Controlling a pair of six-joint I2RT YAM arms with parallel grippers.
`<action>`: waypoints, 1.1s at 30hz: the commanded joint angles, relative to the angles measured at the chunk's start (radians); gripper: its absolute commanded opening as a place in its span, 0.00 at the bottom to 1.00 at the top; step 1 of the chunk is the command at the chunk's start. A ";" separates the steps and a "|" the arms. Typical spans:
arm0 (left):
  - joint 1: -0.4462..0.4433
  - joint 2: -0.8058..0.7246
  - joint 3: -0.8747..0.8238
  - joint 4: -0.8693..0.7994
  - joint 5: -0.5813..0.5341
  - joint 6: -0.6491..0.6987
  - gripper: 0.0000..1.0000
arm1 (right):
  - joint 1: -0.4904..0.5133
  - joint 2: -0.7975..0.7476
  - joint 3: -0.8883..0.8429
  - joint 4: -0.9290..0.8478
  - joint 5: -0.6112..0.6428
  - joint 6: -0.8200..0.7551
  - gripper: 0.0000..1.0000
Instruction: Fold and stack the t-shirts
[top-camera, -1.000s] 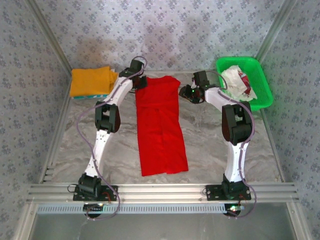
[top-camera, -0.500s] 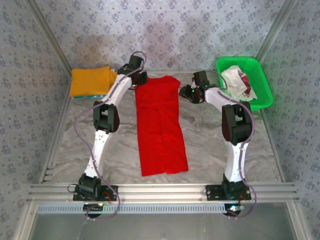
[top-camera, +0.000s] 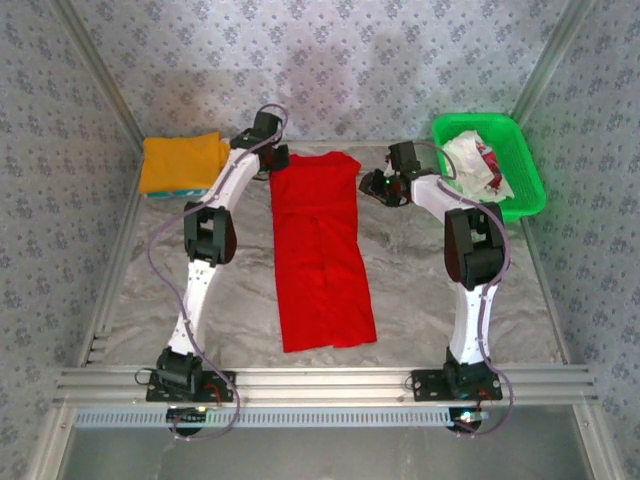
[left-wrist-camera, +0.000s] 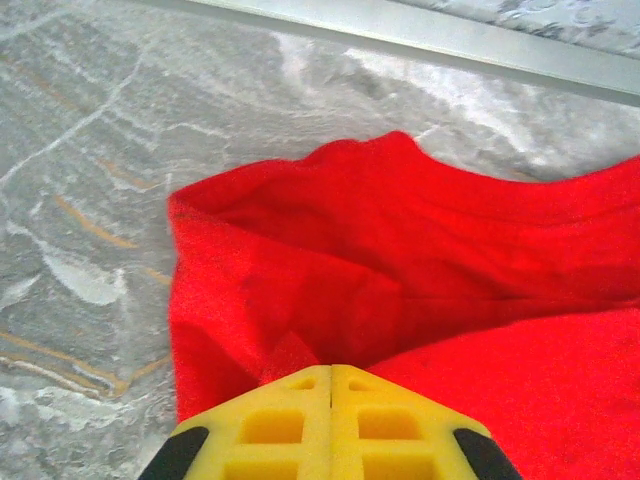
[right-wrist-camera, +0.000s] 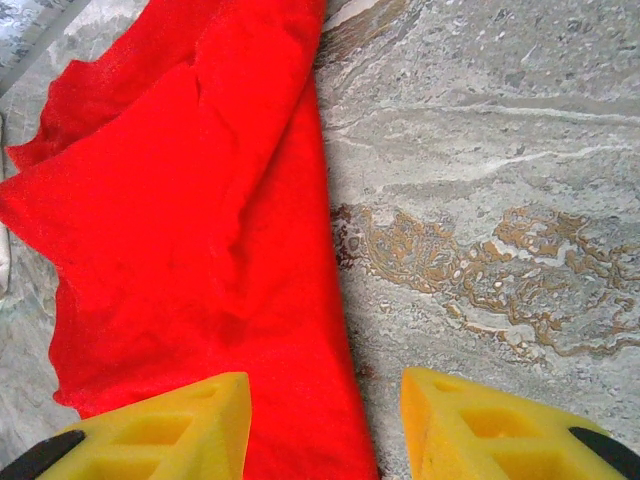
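Observation:
A plain red t-shirt (top-camera: 320, 250) lies folded into a long strip down the middle of the table. My left gripper (top-camera: 270, 158) is at its far left corner. In the left wrist view that gripper (left-wrist-camera: 331, 368) is shut, with a ridge of the red t-shirt (left-wrist-camera: 400, 250) pinched at its tips. My right gripper (top-camera: 377, 186) is at the shirt's far right edge. In the right wrist view it (right-wrist-camera: 325, 395) is open and straddles the red t-shirt's (right-wrist-camera: 180, 220) edge: one finger (right-wrist-camera: 170, 425) is over the cloth and the other over bare table.
A folded orange-yellow t-shirt (top-camera: 180, 162) lies at the back left on a teal one (top-camera: 188, 190). At the back right, a green basket (top-camera: 530, 190) holds a crumpled white t-shirt with red marks (top-camera: 475, 165). A metal rail (top-camera: 320, 382) borders the near edge.
My left gripper has closed fully on the shirt's corner and shifted slightly toward the back left. The right arm and the shirt's body have not moved.

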 joint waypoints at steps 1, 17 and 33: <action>0.010 -0.076 -0.028 -0.021 -0.046 -0.014 0.00 | -0.008 0.019 -0.009 0.004 -0.015 0.011 0.46; 0.028 -0.094 -0.111 -0.001 -0.127 -0.044 0.05 | -0.009 0.022 0.002 -0.007 -0.007 0.006 0.46; -0.027 -0.726 -0.952 0.471 -0.199 -0.126 0.79 | 0.082 0.094 0.162 -0.125 0.018 -0.142 0.11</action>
